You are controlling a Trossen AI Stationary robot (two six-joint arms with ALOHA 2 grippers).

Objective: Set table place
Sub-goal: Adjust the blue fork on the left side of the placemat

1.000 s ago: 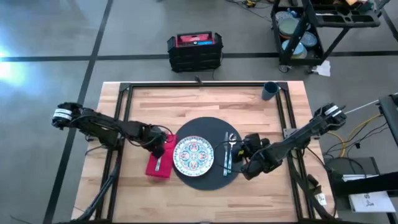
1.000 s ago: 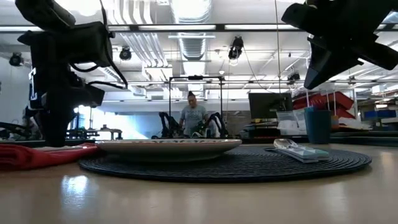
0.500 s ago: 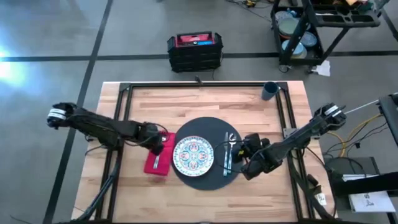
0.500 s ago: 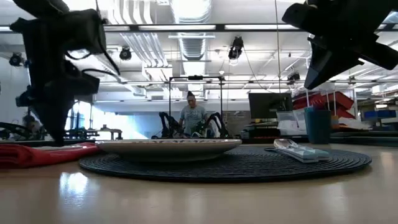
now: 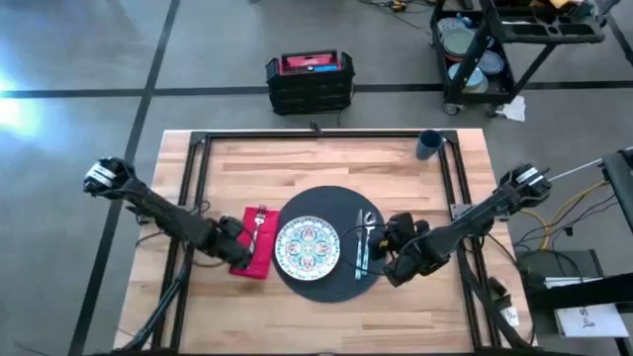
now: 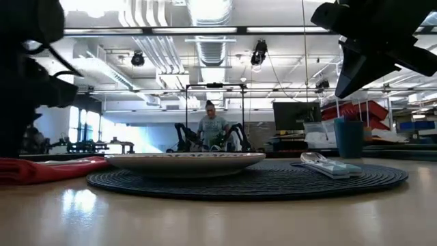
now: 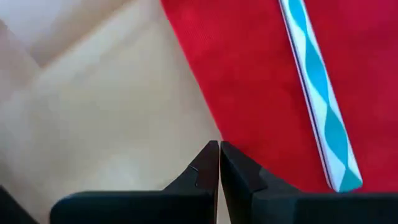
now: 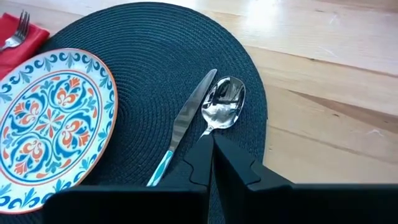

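On the table (image 5: 326, 168) lies a round dark mat (image 5: 331, 282) with a patterned plate (image 5: 308, 245) on its left part. A knife (image 5: 358, 247) and a spoon (image 5: 368, 225) lie on the mat's right part. Left of the mat a red napkin (image 5: 253, 252) carries a fork (image 5: 259, 220). The blue cup (image 5: 428, 144) stands at the far right. My left gripper (image 7: 219, 144) is shut at the napkin's near left edge. My right gripper (image 8: 213, 138) is shut and hangs above the knife and spoon handles, clear of the mat in the low view. My left gripper has its shut fingertips (image 7: 211, 158) pointing down at the napkin's left edge (image 7: 208, 124), beside the fork's blue-and-white handle (image 7: 320, 93). Whether they touch the cloth or the table, I cannot tell.
A black rail frame (image 5: 198, 178) runs around the tabletop. Bare wood lies far of the mat and along the near edge. Beyond the far edge stand a black crate (image 5: 310, 79) and a cart (image 5: 495, 40). A person (image 6: 213, 128) is in the room behind.
My left gripper has moved from above the napkin's far part toward the table's near left, ending at the napkin's near left edge. The fork's tine end, which the arm had covered, now shows on the napkin.
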